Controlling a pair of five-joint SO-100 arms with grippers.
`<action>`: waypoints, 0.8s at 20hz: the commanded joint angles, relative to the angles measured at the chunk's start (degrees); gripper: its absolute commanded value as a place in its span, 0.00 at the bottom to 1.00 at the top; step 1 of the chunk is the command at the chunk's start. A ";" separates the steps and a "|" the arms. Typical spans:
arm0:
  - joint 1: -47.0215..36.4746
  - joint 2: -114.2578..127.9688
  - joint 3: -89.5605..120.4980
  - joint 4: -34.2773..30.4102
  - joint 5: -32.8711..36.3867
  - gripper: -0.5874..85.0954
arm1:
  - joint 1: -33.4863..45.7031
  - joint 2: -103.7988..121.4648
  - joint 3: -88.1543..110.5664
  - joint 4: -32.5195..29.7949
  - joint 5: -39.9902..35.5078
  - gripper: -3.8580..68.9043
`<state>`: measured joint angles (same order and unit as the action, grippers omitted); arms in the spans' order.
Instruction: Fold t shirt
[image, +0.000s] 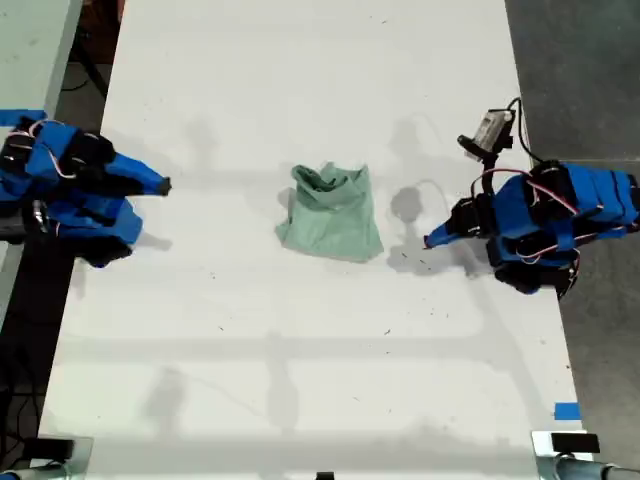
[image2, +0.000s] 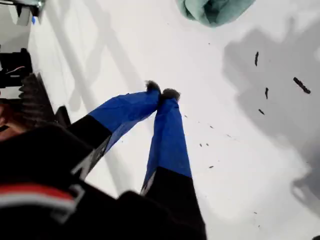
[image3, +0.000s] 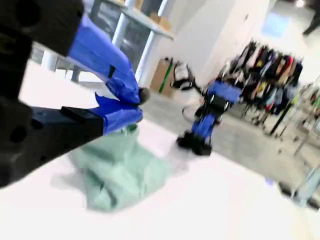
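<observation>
Both grippers empty, apart from the t shirt (image: 331, 213) mid-table (image: 300, 380)

No legible text, label, brand, number or sign appears in any of the three views.
</observation>
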<state>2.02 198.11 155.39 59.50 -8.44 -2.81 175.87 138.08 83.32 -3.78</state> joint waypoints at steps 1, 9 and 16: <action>2.55 7.47 15.12 -1.23 -0.97 0.01 | -4.39 24.96 15.91 -1.93 2.46 0.07; -1.05 8.35 28.83 0.35 13.80 0.07 | -1.32 25.14 38.41 -3.08 -4.39 0.07; -2.90 8.35 28.48 -0.18 19.69 0.07 | 5.80 25.22 38.41 -3.08 -11.43 0.08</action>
<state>-1.05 206.10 183.69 60.12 10.90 2.29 200.57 174.11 81.47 -14.06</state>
